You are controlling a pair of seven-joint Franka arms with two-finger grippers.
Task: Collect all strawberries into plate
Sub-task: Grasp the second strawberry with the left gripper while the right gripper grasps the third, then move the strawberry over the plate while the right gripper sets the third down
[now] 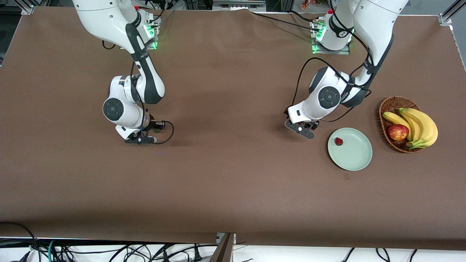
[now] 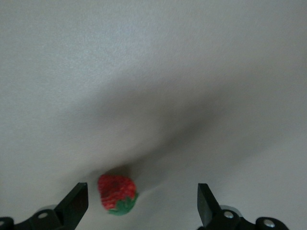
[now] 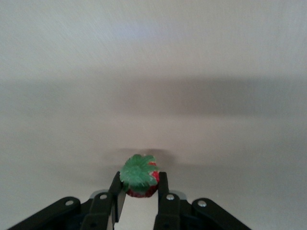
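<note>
We are looking at a brown table point(image 1: 225, 174) with two white robot arms on it. We are using the plate point(image 1: 355, 154) as our landmark.

Starting at the right arm's end of the table, well apart from the plate, the right gripper point(image 3: 139, 199) is sitting low at the table. Its two black fingers point(image 3: 116, 194) are squeezing a strawberry point(image 3: 140, 178) between them. We are seeing the berry's green leafy cap facing us in the right wrist view, with a bit of red under it. In the front view this gripper point(image 1: 154, 133) is tucked under the arm's wrist.

Moving toward the plate, the left gripper point(image 1: 304, 128) is hanging low over the table just beside the plate, on the side toward the right arm. Its fingers point(image 2: 74, 206) are standing wide apart and holding nothing. A second strawberry point(image 2: 116, 194) is lying on the table between them, closer to one finger than the other.

The pale green plate is lying flat on the table. A third strawberry point(image 1: 339, 141) is lying in it, near the rim closest to the left gripper.

Just beside the plate, toward the left arm's end of the table, a wicker basket point(image 1: 389, 109) is holding bananas point(image 1: 418, 125) and a red apple point(image 1: 397, 132).
</note>
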